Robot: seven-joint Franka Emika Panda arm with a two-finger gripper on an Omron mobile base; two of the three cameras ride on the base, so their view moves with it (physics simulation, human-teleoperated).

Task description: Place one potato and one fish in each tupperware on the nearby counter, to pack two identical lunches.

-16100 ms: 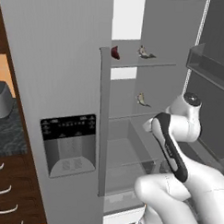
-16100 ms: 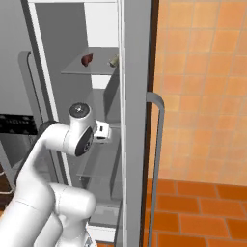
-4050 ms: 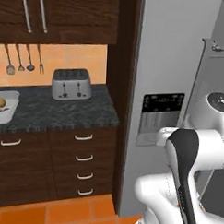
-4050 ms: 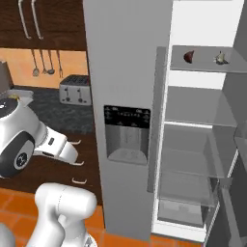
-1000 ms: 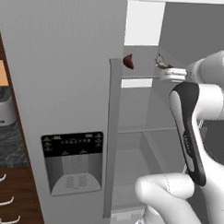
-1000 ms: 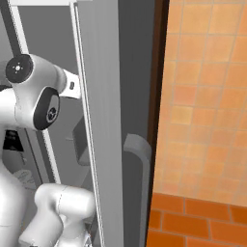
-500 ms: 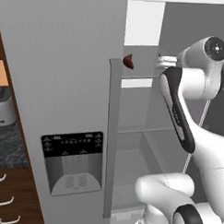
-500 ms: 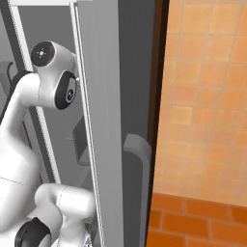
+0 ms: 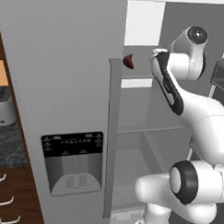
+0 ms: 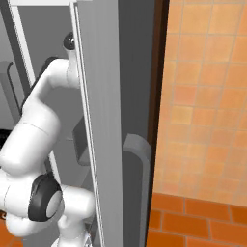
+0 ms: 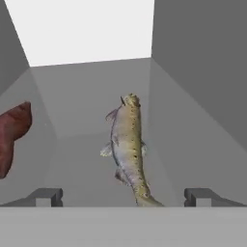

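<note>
while the gripper (image 11: pixel 123 197) stands wide open and empty, fish (image 11: pixel 129 147) lies lengthwise on the fridge shelf (image 11: pixel 87 140), between the fingertips (image 11: pixel 48 196), dark red item (image 11: pixel 12 135) beside the fish

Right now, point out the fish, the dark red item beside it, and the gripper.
fish (image 11: pixel 128 144), hand view, mid-body.
dark red item (image 11: pixel 13 128), hand view, its upper half.
gripper (image 11: pixel 123 197), hand view, midway between the open fingertips.
</note>
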